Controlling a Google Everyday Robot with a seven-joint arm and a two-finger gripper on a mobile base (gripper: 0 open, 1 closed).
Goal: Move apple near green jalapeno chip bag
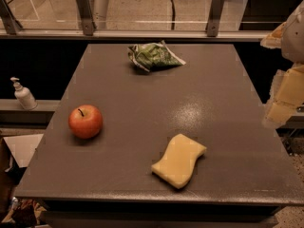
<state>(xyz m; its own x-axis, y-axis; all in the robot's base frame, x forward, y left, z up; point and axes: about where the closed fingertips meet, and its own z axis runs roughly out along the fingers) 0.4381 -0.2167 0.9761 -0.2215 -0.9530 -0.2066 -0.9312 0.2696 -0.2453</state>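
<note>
The red-orange apple (85, 121) stands upright with its short dark stem up, on the left side of the grey table (156, 94), close to the left edge. The green jalapeno chip bag (153, 56) lies crumpled at the far middle of the table, well apart from the apple. My gripper (283, 103) shows as a blurred pale yellow and white shape at the right edge of the view, beyond the table's right side and far from both the apple and the bag. It holds nothing that I can see.
A wavy yellow sponge (179, 160) lies near the front of the table, right of centre. A white pump bottle (23, 95) stands on a ledge left of the table. A glass railing with metal posts (214, 12) runs behind the far edge.
</note>
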